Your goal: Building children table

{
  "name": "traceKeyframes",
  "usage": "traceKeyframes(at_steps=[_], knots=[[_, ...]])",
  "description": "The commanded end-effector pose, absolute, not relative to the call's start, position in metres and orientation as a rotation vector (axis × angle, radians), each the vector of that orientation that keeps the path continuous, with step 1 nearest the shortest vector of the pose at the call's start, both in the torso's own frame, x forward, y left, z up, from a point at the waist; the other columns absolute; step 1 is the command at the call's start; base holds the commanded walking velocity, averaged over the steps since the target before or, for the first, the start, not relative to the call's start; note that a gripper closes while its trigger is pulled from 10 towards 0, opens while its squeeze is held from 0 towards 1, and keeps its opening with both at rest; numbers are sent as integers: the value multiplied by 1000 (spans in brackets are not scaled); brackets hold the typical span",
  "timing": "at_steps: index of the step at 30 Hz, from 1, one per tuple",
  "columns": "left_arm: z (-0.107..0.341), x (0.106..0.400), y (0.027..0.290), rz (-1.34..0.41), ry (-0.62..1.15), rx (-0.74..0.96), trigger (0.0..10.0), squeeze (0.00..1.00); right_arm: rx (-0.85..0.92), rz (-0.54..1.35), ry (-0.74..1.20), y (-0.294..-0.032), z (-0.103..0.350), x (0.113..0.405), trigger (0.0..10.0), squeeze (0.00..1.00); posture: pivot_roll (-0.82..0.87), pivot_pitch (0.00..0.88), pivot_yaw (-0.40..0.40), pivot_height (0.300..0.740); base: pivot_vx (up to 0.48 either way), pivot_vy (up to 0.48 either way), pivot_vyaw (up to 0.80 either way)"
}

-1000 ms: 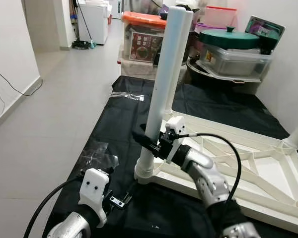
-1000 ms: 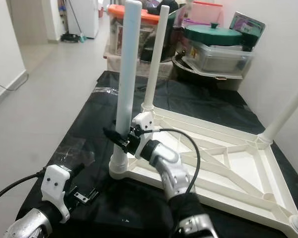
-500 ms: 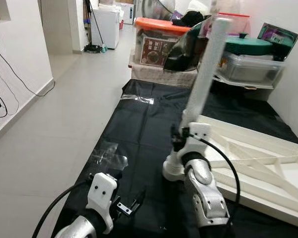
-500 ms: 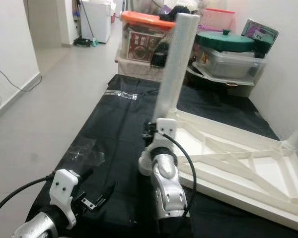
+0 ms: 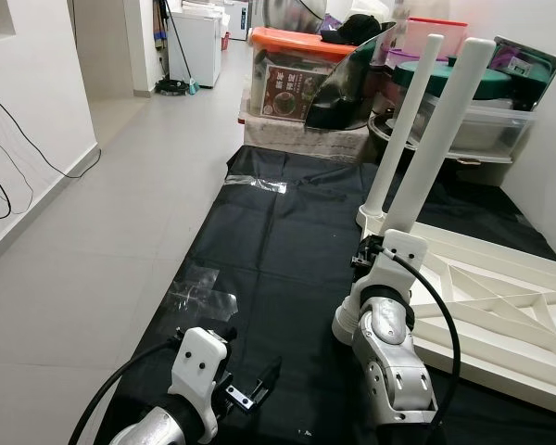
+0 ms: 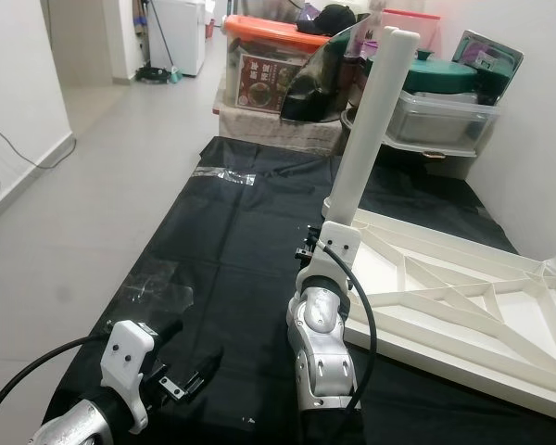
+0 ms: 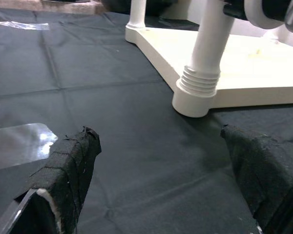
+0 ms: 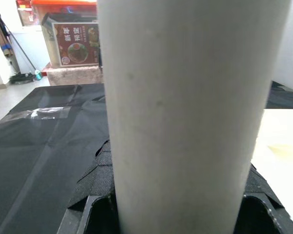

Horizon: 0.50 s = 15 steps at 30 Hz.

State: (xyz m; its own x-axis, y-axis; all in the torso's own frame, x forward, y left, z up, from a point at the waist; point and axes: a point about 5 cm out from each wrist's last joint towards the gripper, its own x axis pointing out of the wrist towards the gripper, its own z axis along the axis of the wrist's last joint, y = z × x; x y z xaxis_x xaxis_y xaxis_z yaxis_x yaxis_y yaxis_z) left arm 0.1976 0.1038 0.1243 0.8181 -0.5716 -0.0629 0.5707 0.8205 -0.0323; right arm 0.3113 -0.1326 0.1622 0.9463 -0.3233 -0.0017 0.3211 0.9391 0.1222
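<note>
The white children's table lies upside down on a black mat, with two white legs in view standing up from it. My right gripper is shut on the near leg just above its threaded base, at the table's near corner. In the right wrist view that leg stands between the black fingers. My left gripper hangs low over the mat to the left, open and holding nothing. Its fingertips point toward the leg's base.
Storage boxes stand at the mat's far end, among them an orange-lidded box and a tub with a green lid. Clear plastic wrap lies on the mat's left edge. Bare tiled floor runs along the left to a white wall.
The table has shifted on the mat. My right forearm has swung from the leg's right side to its near side, still clamped on it. The left gripper stays low and open.
</note>
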Motion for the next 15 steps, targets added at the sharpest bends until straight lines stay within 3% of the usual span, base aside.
traceKeyframes(at_steps=[1,5,6,11,12,13,15], knots=[[118,194,101,-642,109,-13,10000,0,231,-327,147,-110,136,303,10000,0,230,0,-114,740,0,0,0],[117,194,100,-654,115,-13,10000,0,192,-252,104,-110,140,303,10000,0,228,0,-111,740,0,0,0],[116,194,100,-656,116,-12,10000,0,193,-225,61,-111,144,303,10000,1000,228,0,-110,740,0,0,0],[116,195,100,-661,117,-9,10000,0,188,-224,48,-113,147,303,10000,1000,228,0,-110,740,0,0,0],[116,194,99,-670,118,-13,10000,0,178,-221,37,-114,149,305,10000,620,228,0,-109,740,0,0,0],[116,194,99,-676,120,-16,10000,0,171,-217,29,-115,151,306,10000,0,228,0,-109,740,0,0,0],[116,194,98,-680,121,-12,10000,0,153,-215,14,-119,154,308,10000,0,227,0,-109,740,0,0,0]])
